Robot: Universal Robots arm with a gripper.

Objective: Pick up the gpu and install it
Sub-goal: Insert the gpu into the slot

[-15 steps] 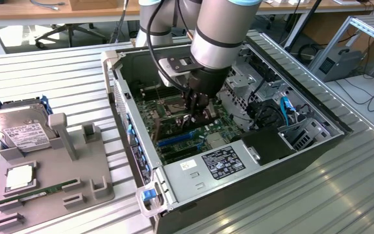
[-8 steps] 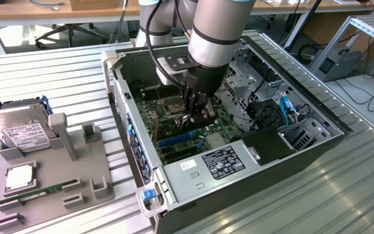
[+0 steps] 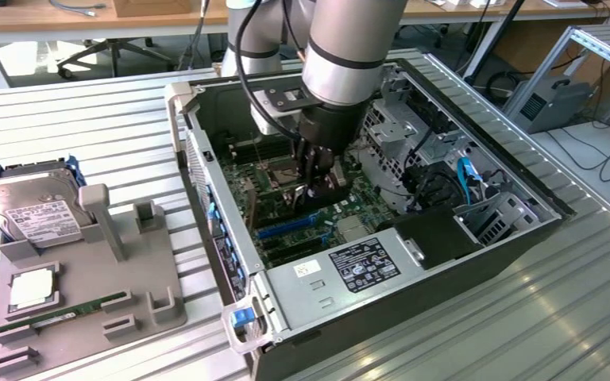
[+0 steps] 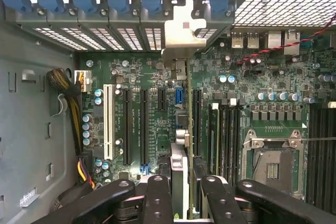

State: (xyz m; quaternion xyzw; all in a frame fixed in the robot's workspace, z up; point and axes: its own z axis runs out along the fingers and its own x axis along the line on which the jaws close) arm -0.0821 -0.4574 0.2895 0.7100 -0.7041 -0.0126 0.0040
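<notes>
While the open computer case (image 3: 390, 238) lies on the tabletop (image 3: 93, 119), the installing step looks in hand: the end effector (image 4: 178, 192) grips the gpu (image 4: 178, 124) edge-on above the motherboard (image 4: 152, 108); seating it calls for slot (image 4: 197, 114) and bracket alignment.

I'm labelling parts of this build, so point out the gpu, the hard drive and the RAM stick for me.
gpu (image 4: 178, 171): wrist view, on the card's upper edge between the fingers.
hard drive (image 3: 32, 210): exterior view, on its white label.
RAM stick (image 3: 67, 312): exterior view, on the middle of its green board.
</notes>
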